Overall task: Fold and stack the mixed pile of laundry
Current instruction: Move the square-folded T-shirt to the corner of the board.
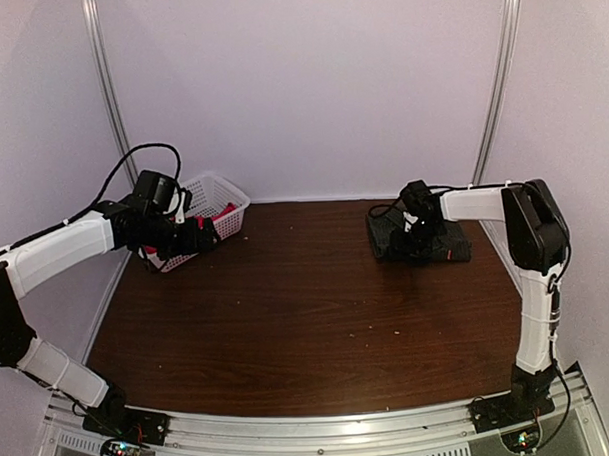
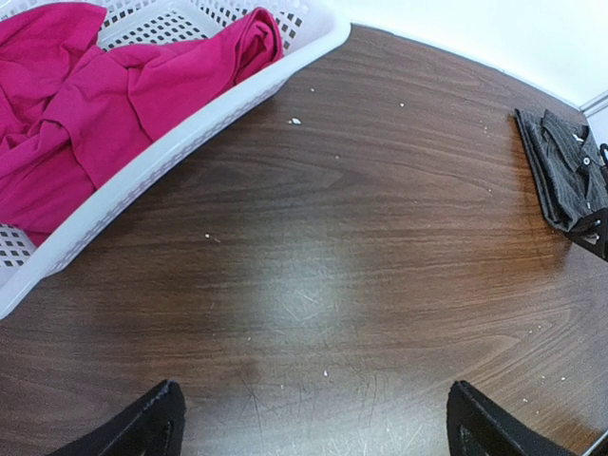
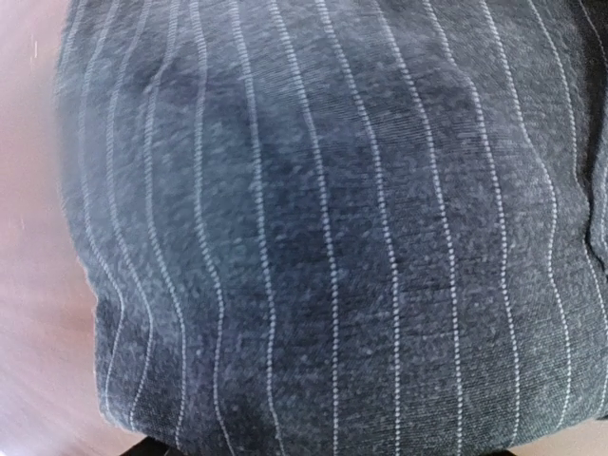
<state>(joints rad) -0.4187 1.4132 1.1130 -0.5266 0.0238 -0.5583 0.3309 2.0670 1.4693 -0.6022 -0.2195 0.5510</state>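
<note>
The bright red-pink T-shirt (image 2: 85, 104) lies crumpled in the white lattice basket (image 2: 190, 133) at the table's back left; a bit of it shows in the top view (image 1: 224, 213). My left gripper (image 1: 198, 237) hangs beside the basket's near side, open and empty, with bare table between its fingers (image 2: 157, 423). The dark pinstriped shirt (image 1: 425, 242) lies folded at the back right and fills the right wrist view (image 3: 323, 228). My right gripper (image 1: 417, 242) is right over it, jaws spread, only slivers of the tips showing at the bottom edge.
The dark wooden table (image 1: 308, 318) has small white specks. White walls with metal posts close in the back and sides. The basket stands near the left wall. The folded shirt also shows at the right edge of the left wrist view (image 2: 568, 176).
</note>
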